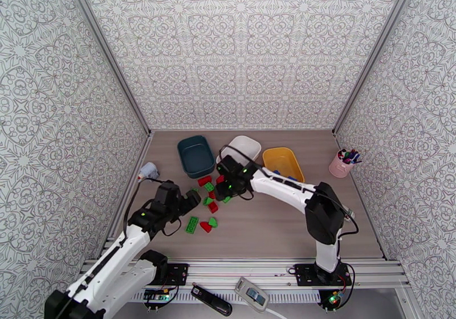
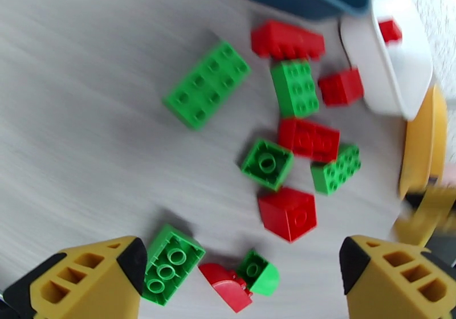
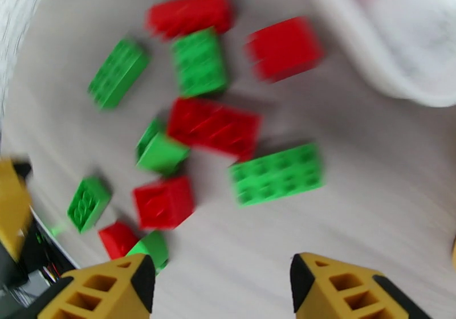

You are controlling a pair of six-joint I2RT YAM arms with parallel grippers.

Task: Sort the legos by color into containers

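Observation:
Several red and green legos [image 1: 210, 200] lie scattered on the wooden table in front of three containers: a dark teal tub [image 1: 195, 156], a white tub [image 1: 249, 143] and a yellow tub [image 1: 283, 163]. My left gripper [image 2: 242, 269] is open above the near edge of the pile, over a green brick [image 2: 171, 263] and a red piece [image 2: 227, 285]. My right gripper [image 3: 222, 280] is open and holds nothing; it hovers over the pile's right side, near a long green brick [image 3: 276, 173]. One red brick [image 2: 390, 29] lies inside the white tub [image 2: 393, 69].
A pink pen cup [image 1: 342, 164] stands at the right wall. A small grey-white object [image 1: 149, 171] lies by the left wall. Patterned walls close in three sides. Bare table stretches to the right of the pile.

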